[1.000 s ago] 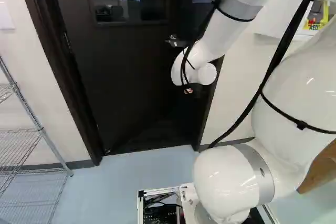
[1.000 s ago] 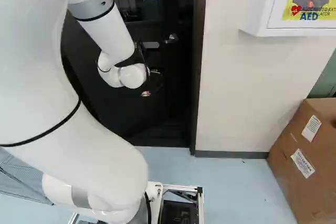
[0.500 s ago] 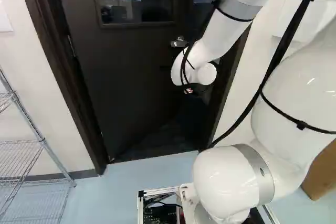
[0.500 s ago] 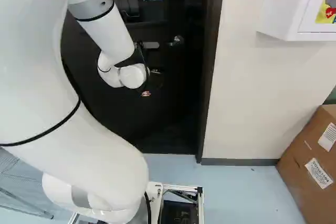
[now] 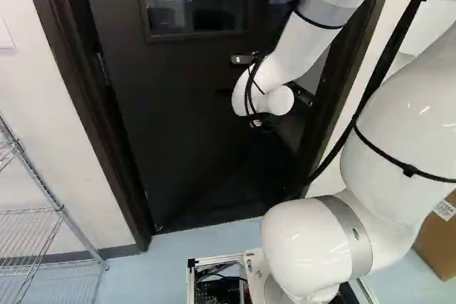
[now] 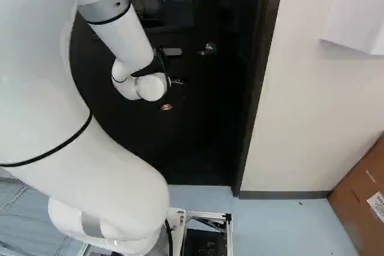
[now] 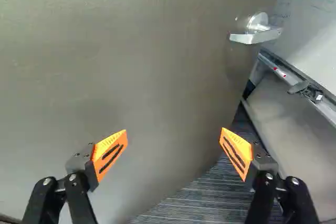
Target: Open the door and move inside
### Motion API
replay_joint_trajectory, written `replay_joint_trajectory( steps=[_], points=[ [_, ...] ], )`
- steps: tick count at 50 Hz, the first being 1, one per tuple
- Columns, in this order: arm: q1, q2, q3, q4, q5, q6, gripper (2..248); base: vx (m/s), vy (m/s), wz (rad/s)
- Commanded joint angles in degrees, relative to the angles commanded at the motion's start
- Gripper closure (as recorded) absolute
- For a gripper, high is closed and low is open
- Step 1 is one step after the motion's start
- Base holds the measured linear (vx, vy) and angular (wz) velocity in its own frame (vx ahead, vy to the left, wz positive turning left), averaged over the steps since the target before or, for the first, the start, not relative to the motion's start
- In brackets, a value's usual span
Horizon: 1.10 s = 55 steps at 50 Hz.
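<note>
The dark door [image 5: 178, 112] with its window stands ajar, swung away from me inside its frame [image 6: 259, 88]. Its silver lever handle [image 6: 209, 48] is near the free edge. At the end of my arm, the gripper [image 5: 258, 124] is low in front of the door, left of the handle in the right base view. In the wrist view the gripper [image 7: 174, 131] is open, its orange-padded fingers wide apart with nothing held; the door face [image 7: 131, 66] fills the view ahead, the handle [image 7: 257, 31] farther off towards one side. Whether a finger touches the door I cannot tell.
Past the door's free edge are a whiteboard [image 7: 315, 19] with a tray [image 7: 294, 80] and dark striped flooring [image 7: 205, 198]. A wire shelf [image 5: 28, 226] stands left of the doorway, a wall box [image 6: 354, 16] and cardboard box [image 6: 360, 196] to its right.
The base has moved, shifting the doorway to the right in both base views. The door has swung farther from its frame, widening the gap. My arm holds its pose.
</note>
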<state>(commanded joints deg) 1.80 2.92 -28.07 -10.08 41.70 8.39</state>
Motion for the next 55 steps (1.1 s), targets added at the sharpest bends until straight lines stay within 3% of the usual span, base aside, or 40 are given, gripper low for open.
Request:
replay_joint_trajectory(
  steps=[25,45,55],
  points=[
    [0.18,-0.23,-0.22,0.00,0.00,0.00,3,0.104,0.102,-0.018],
    [0.48,-0.52,-0.51,0.29,0.00,0.00,3,0.003,0.004,0.002],
    [0.80,-0.97,-0.96,3.08,0.00,0.00,3,0.000,0.000,0.000]
  ],
)
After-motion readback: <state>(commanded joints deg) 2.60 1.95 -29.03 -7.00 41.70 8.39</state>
